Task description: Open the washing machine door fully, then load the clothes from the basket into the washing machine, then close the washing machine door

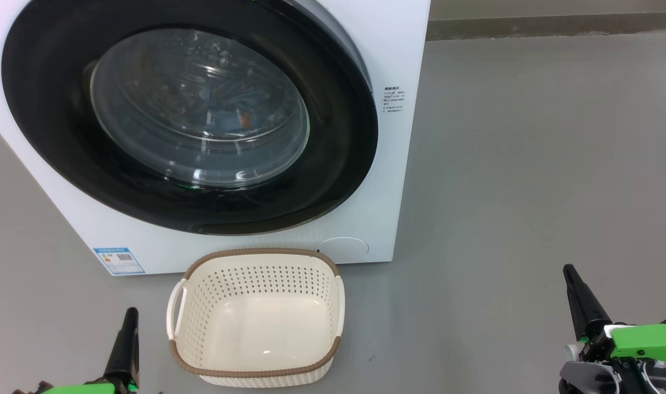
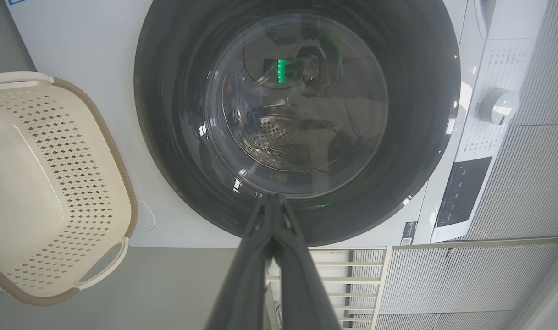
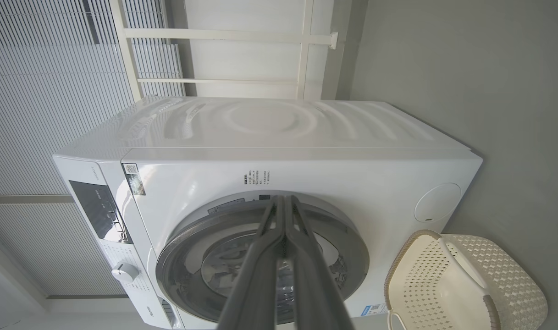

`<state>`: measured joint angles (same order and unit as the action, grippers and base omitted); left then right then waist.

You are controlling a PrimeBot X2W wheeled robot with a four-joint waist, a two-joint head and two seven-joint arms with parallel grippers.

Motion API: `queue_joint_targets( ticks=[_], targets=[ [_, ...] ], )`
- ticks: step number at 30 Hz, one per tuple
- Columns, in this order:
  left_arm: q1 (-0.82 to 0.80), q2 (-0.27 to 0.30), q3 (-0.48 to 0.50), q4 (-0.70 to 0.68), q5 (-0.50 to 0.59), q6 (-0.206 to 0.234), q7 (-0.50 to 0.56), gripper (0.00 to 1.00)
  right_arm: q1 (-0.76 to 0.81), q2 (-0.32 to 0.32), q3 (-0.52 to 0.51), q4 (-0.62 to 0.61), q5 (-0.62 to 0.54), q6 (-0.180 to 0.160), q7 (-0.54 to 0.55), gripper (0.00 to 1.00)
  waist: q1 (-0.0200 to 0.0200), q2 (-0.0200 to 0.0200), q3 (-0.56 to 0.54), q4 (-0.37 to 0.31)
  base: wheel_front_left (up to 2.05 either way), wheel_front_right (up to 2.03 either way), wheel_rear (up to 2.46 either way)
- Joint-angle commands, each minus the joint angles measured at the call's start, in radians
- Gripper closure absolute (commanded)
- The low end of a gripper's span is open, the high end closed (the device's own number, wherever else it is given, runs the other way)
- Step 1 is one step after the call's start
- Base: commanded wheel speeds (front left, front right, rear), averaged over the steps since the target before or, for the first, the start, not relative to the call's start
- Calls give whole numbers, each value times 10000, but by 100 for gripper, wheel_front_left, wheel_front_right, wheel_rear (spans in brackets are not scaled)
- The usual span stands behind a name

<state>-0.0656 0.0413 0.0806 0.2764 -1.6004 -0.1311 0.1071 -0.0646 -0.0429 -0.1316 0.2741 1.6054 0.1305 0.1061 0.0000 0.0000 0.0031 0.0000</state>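
The washing machine point(image 1: 401, 60) stands white on the floor, and its door point(image 1: 48, 115) with the glossy black rim lies closed against the front. Through the glass bowl I see light-blue clothes point(image 1: 235, 112) with an orange spot inside the drum, and they also show as clothes point(image 2: 242, 112) in the left wrist view. The cream basket point(image 1: 259, 252) sits empty on the floor just before the machine. My left gripper point(image 1: 129, 318) is low at the basket's left, shut and holding nothing. My right gripper point(image 1: 571, 272) is far off to the right, shut and empty too. The left gripper point(image 2: 272, 198) and the right gripper point(image 3: 284, 199) both point at the door.
Grey floor point(image 1: 530, 164) spreads wide to the right of the machine. The control panel and white knob point(image 2: 499, 106) sit on the machine's upper front. A blue label point(image 1: 119, 261) marks its lower left corner. White slatted panels point(image 3: 54, 91) and a white rail stand behind.
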Motion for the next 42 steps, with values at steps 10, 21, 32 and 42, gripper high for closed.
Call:
queue_joint_targets(
  ticks=[10, 21, 32, 42],
  targets=[
    [-423, 89, 331, -315, -82, 4, 61, 100, -433, -81, 178, -294, 31, 2, 71, 100, 0, 0, 0, 0, 0, 0, 0],
    [-423, 89, 331, -315, -82, 4, 61, 100, -434, -80, 176, -294, 29, 2, 73, 100, 0, 0, 0, 0, 0, 0, 0],
    [-423, 89, 331, -315, -82, 4, 61, 100, -434, -79, 174, -294, 28, 2, 74, 100, 0, 0, 0, 0, 0, 0, 0],
    [-423, 89, 331, -315, -83, 4, 61, 100, -434, -78, 173, -294, 27, 2, 75, 100, 0, 0, 0, 0, 0, 0, 0]
  ],
)
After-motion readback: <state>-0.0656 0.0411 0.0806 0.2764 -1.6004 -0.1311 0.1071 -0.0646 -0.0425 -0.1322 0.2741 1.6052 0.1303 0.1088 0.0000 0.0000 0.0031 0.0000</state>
